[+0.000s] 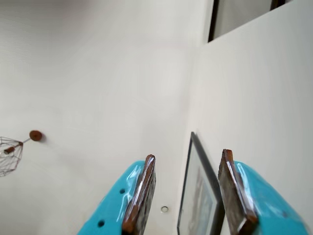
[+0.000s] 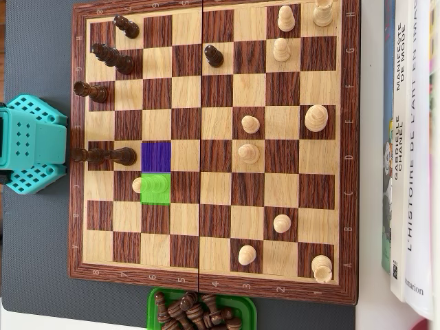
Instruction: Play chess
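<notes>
In the wrist view my gripper (image 1: 188, 154) is open and empty. Its two teal jaws with brown pads point up at a white ceiling and wall, and no board shows there. In the overhead view the wooden chessboard (image 2: 213, 285) lies flat. Dark pieces (image 2: 110, 56) stand along its left side and light pieces (image 2: 282, 49) are spread over the right half. One square is tinted purple (image 2: 156, 157). The square below it is tinted green and holds a light pawn (image 2: 152, 185). The gripper's fingers do not show in the overhead view.
The arm's teal base (image 2: 27, 144) sits at the board's left edge. A green tray (image 2: 244, 306) with several dark pieces lies below the board. Books (image 2: 412, 137) lie along the right edge. In the wrist view a framed picture (image 1: 198, 196) hangs on the wall between the jaws.
</notes>
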Action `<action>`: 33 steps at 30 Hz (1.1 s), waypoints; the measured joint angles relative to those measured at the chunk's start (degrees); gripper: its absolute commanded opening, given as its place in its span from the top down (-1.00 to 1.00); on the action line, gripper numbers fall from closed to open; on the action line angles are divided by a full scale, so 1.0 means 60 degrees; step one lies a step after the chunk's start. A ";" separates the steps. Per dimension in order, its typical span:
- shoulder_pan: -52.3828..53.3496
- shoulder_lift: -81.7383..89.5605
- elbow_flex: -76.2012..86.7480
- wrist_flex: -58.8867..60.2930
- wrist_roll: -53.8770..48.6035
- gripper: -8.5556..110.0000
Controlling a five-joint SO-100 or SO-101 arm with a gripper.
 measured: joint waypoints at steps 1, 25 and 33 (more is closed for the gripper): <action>-0.0015 0.0000 0.0000 -0.0146 0.0000 0.54; -0.0015 0.0000 0.0000 -0.0937 0.0000 0.54; -0.0015 0.0000 0.0000 -0.0937 0.0000 0.54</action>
